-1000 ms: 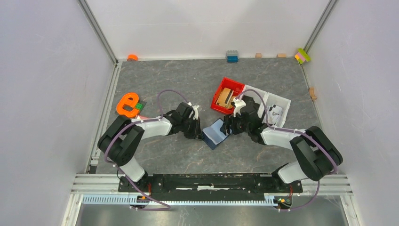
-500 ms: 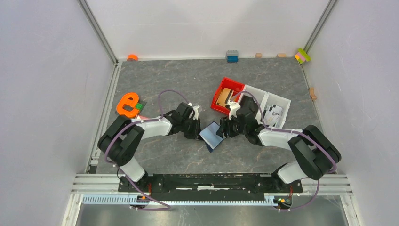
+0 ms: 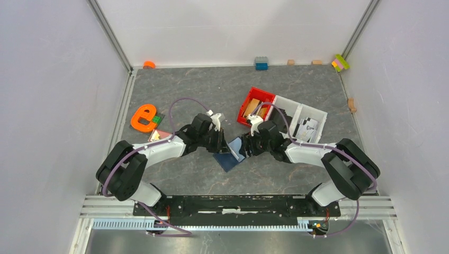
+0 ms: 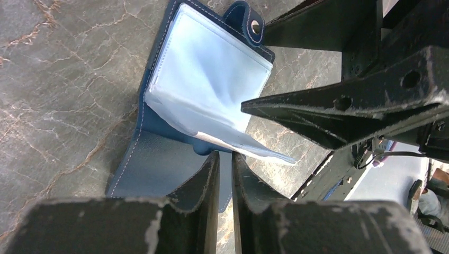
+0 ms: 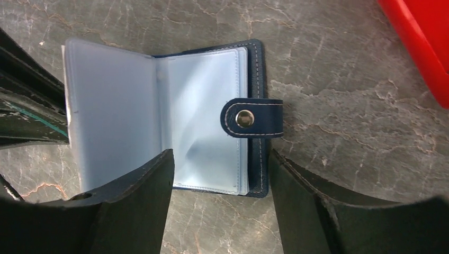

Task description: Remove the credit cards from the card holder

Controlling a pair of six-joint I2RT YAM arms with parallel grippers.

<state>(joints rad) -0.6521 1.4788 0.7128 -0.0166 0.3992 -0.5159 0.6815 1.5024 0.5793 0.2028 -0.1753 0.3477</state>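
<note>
The card holder (image 3: pixel 231 155) lies open on the table between both grippers, its navy cover (image 4: pixel 153 164) down and its snap tab (image 5: pixel 249 118) over the right edge. My left gripper (image 4: pixel 224 157) is shut on the edge of a light blue pocket leaf (image 5: pixel 111 111) and holds it raised off the cover. My right gripper (image 5: pixel 219 211) is open, its fingers either side of the holder's near corner without touching it. No credit cards show in the pockets. One pinkish flat card (image 3: pixel 158 135) lies on the table by my left arm.
A red tray (image 3: pixel 260 94) with wooden blocks and a white tray (image 3: pixel 312 112) stand just behind my right gripper; the red one's corner (image 5: pixel 418 47) shows close by. An orange letter (image 3: pixel 143 117) and a green block (image 3: pixel 157 120) lie at the left.
My right gripper and the card holder have shifted left and slightly toward the near edge. The holder still lies open, one leaf now lifted by my left gripper.
</note>
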